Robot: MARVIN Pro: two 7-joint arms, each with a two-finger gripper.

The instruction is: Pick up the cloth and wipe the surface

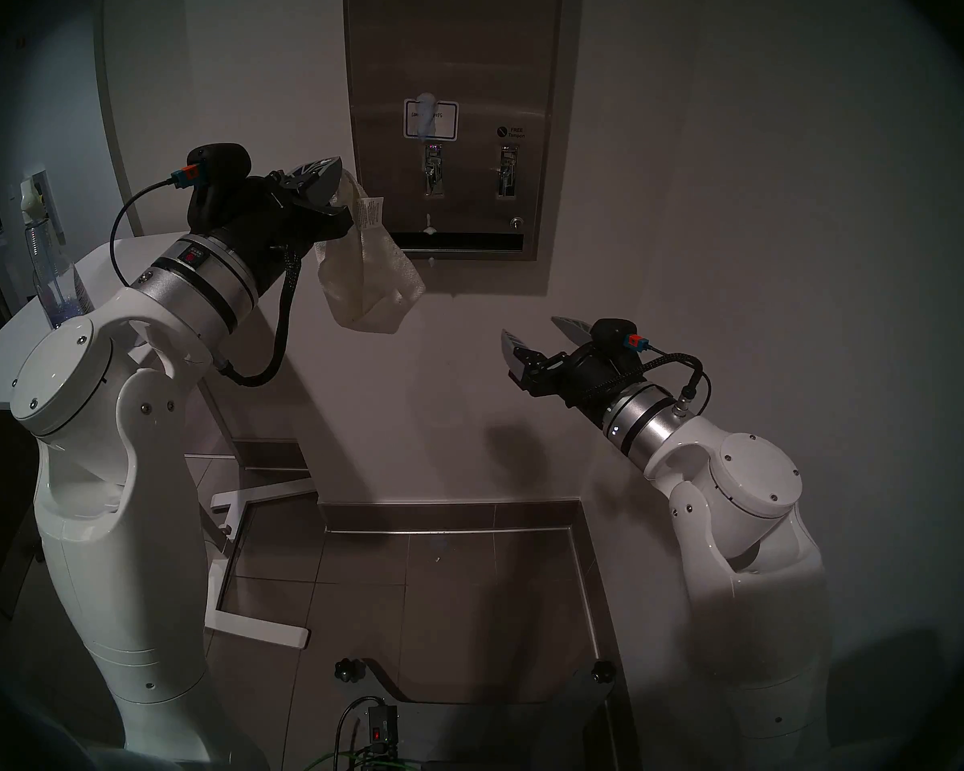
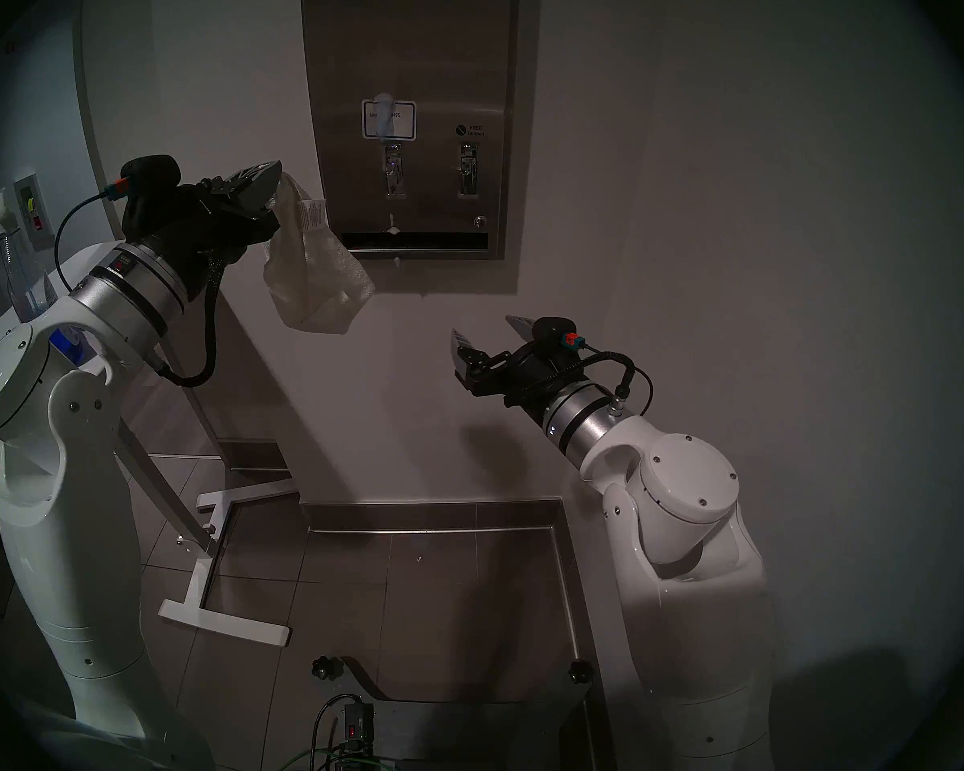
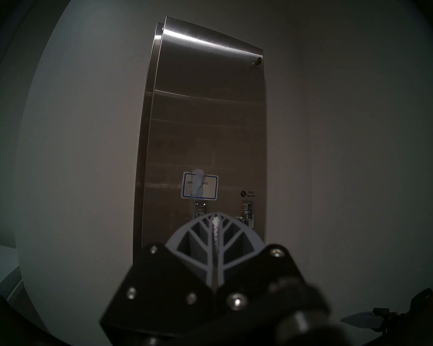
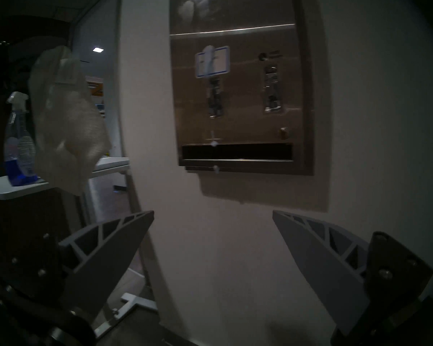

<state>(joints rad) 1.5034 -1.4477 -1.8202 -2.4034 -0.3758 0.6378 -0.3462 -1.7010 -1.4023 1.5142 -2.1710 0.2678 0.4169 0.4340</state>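
My left gripper (image 1: 332,188) is shut on the off-white waffle cloth (image 1: 368,286), which hangs below it with its white tag (image 1: 369,212) showing. The cloth hangs just left of the stainless-steel dispenser front (image 1: 452,46), over its lower left corner, not pressed on it. The dispenser has a blue-bordered label (image 1: 431,120) with a white foam smear, two lever slots and a dark horizontal slot (image 1: 460,242). In the left wrist view the shut fingers (image 3: 225,245) pinch a thin edge of cloth, facing the dispenser (image 3: 205,128). My right gripper (image 1: 535,338) is open and empty, below and right of the dispenser.
A spray bottle (image 1: 51,263) with blue liquid stands on a white table (image 1: 1,369) at the left, behind my left arm. The table's white leg frame (image 1: 246,530) lies on the tiled floor. The grey wall (image 1: 747,197) runs behind both grippers.
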